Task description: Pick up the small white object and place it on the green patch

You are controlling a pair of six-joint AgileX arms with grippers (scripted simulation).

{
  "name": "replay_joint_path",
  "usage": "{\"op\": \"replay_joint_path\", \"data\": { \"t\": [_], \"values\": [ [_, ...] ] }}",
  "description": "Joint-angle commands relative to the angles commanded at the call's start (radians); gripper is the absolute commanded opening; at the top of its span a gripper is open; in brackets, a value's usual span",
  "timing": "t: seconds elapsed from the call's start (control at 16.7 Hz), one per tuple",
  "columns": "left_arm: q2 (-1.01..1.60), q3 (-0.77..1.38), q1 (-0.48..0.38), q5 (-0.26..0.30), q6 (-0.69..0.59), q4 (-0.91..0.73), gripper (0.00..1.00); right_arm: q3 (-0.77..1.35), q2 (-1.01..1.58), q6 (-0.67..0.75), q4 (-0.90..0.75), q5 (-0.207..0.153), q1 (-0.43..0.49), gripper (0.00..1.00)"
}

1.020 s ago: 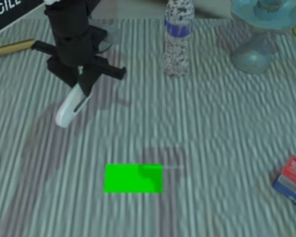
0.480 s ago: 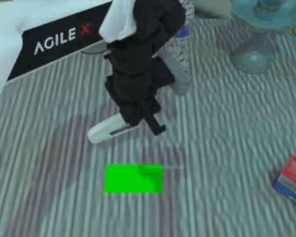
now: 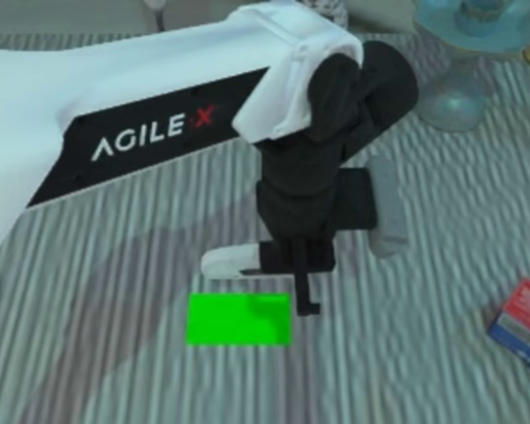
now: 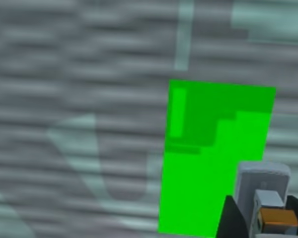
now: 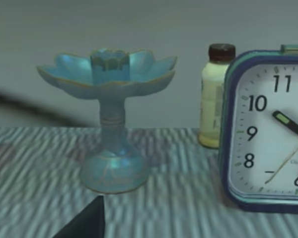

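The small white object [image 3: 232, 261] hangs level just above the far edge of the green patch [image 3: 238, 319], one rounded end sticking out to the left. My left gripper [image 3: 287, 261] is shut on its other end, pointing down under the long white arm. In the left wrist view the white object [image 4: 263, 186] sits between the dark fingers [image 4: 232, 222], with the green patch [image 4: 213, 158] directly below and beside it. My right arm is out of the top view; only a dark part of my right gripper [image 5: 87, 223] shows in its wrist view.
A blue pedestal dish [image 3: 464, 62] stands at the back right, and a red-and-blue box [image 3: 523, 325] lies at the right edge. The right wrist view faces the dish [image 5: 109, 124], a small bottle [image 5: 216, 94] and an alarm clock [image 5: 268, 129].
My left gripper has carried the white object from the back left toward the front and right, turning it level, until it hangs at the green patch's far edge.
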Motion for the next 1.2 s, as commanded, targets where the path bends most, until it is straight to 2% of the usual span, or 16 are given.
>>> {"op": "replay_joint_path", "data": {
  "t": [0.3, 0.72, 1.02, 1.2],
  "values": [
    [0.007, -0.036, 0.011, 0.001, 0.005, 0.038, 0.00, 0.000, 0.000, 0.000, 0.000, 0.000, 0.000, 1.00],
    [0.049, -0.290, 0.052, 0.003, 0.049, 0.347, 0.00, 0.000, 0.000, 0.000, 0.000, 0.000, 0.000, 1.00],
    [0.055, -0.317, 0.055, 0.003, 0.056, 0.376, 0.00, 0.000, 0.000, 0.000, 0.000, 0.000, 0.000, 1.00],
    [0.055, -0.317, 0.055, 0.003, 0.056, 0.376, 0.23, 0.000, 0.000, 0.000, 0.000, 0.000, 0.000, 1.00]
  ]
}}
